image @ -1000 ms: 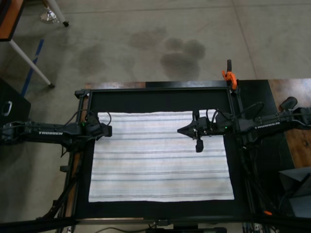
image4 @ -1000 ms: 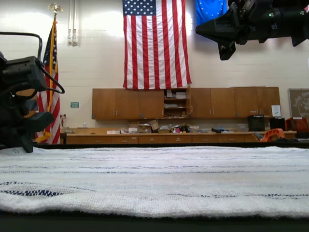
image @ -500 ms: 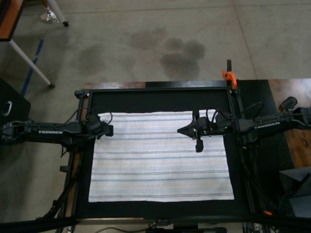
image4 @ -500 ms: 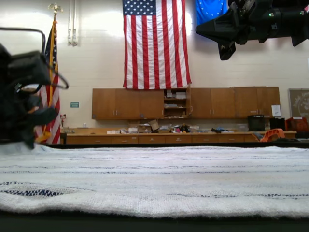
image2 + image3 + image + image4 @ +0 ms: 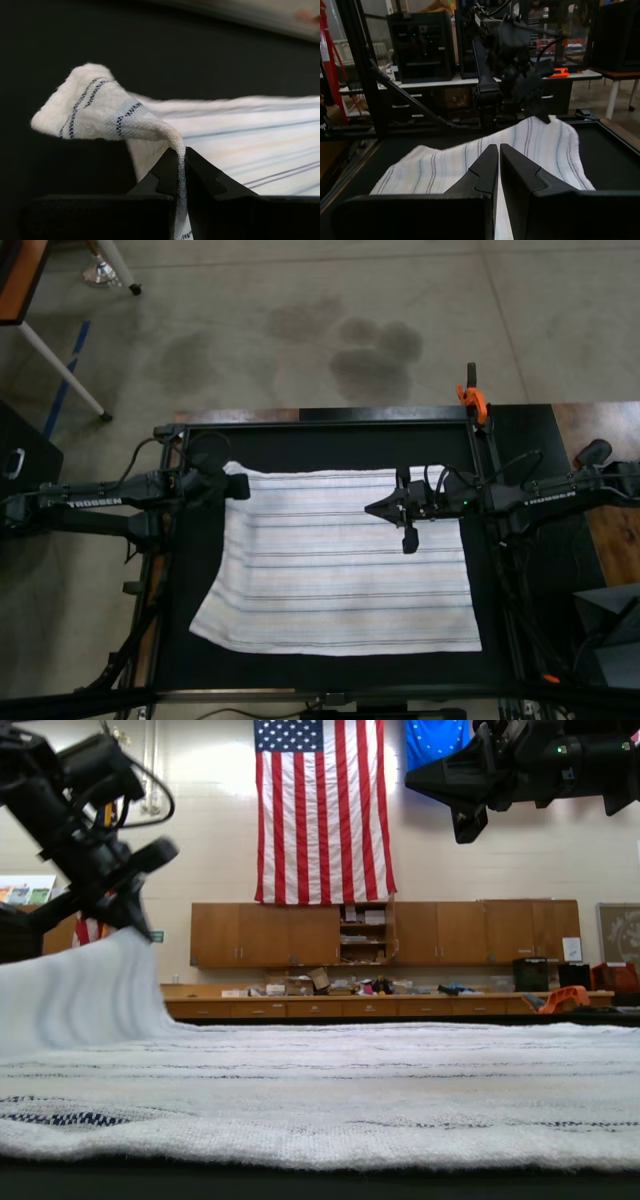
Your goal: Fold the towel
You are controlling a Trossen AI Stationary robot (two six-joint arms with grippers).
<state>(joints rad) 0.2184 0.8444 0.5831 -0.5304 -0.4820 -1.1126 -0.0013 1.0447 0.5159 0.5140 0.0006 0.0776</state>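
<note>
1. On the black table (image 5: 330,445), the towel (image 5: 340,570) is spread, its far corner at the top view's left lifted.
2. That corner is pinched by the left gripper (image 5: 180,167).
3. Above the towel, the right gripper (image 5: 498,165) is held closed, empty.

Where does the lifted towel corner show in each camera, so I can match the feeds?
Top view: towel corner at the left end effector, upper left.
Left wrist view: corner draped above the closed fingers.
Right wrist view: far raised corner.
Exterior view: raised at left.
Shared landmark: the towel's stripes.
</note>
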